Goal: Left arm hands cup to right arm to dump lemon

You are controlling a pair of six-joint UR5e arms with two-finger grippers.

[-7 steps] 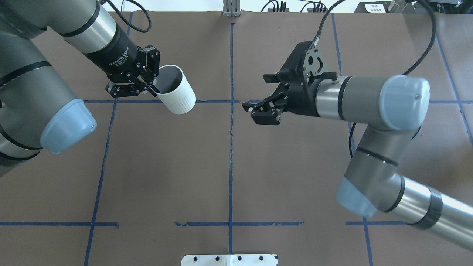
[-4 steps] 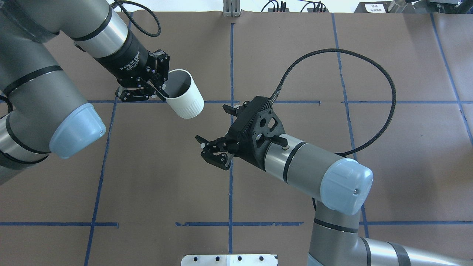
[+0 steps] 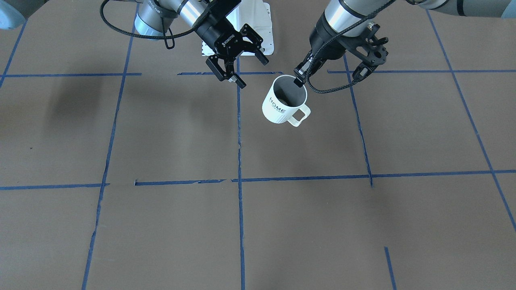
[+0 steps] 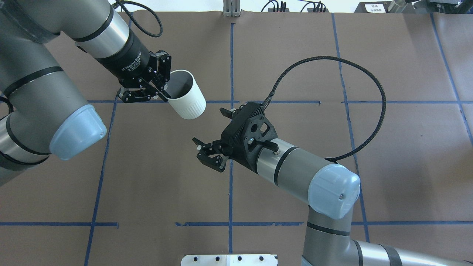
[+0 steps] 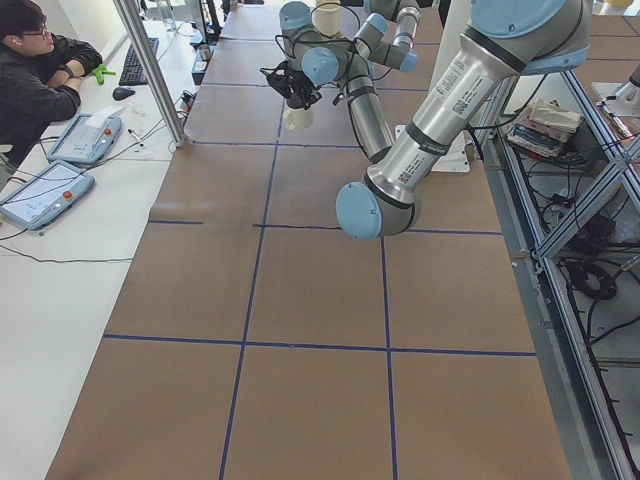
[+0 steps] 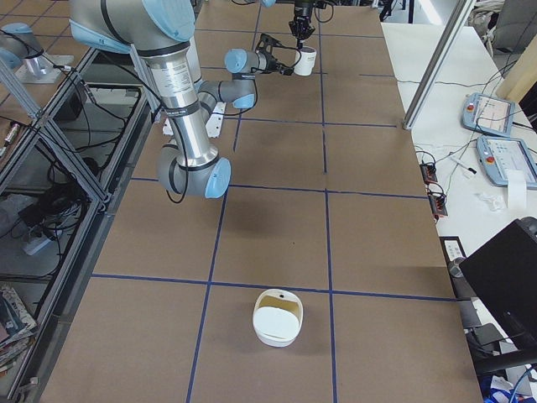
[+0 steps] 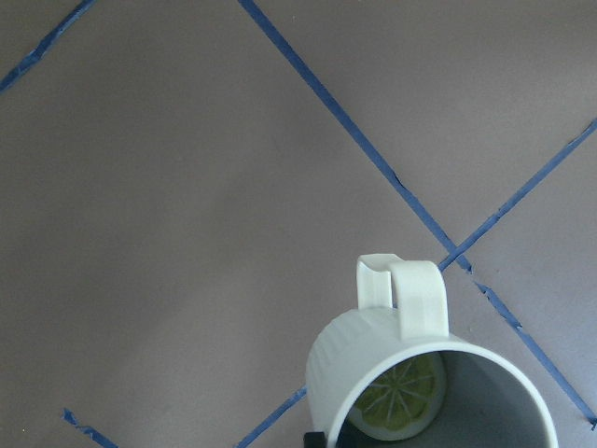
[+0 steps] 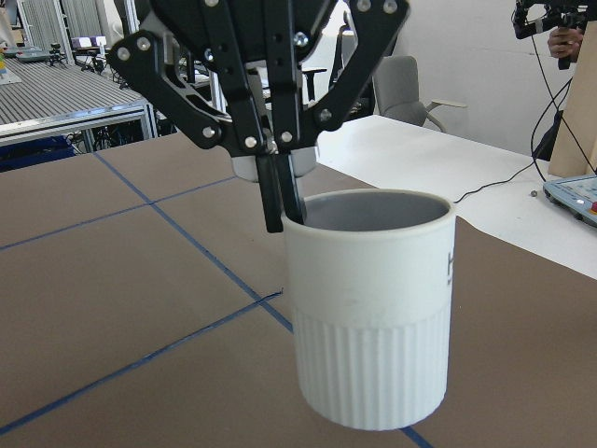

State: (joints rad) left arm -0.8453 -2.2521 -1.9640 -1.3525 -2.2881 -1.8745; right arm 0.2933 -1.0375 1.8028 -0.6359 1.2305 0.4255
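We see the left arm's black open-frame gripper with round holes point(image 4: 164, 96) pinched tight on the rim of the white ribbed mug with a squarish loop handle point(image 4: 189, 105). One thin finger is inside the grey interior and one is outside. The mug hangs mouth up, clear above the brown paper-covered table crossed by blue tape lines point(image 4: 147, 173). It is near the table's middle, on the left arm's side of the centre line, with its handle turned away from the holding gripper. In the left wrist view we make out a pale yellow lemon slice point(image 7: 401, 399) lying at the bottom of the mug. The right arm's blocky black gripper lettered ROBOTIQ point(image 3: 254, 73) faces the mug with its jaws spread wide and nothing between them. It is near the mug but apart from it.
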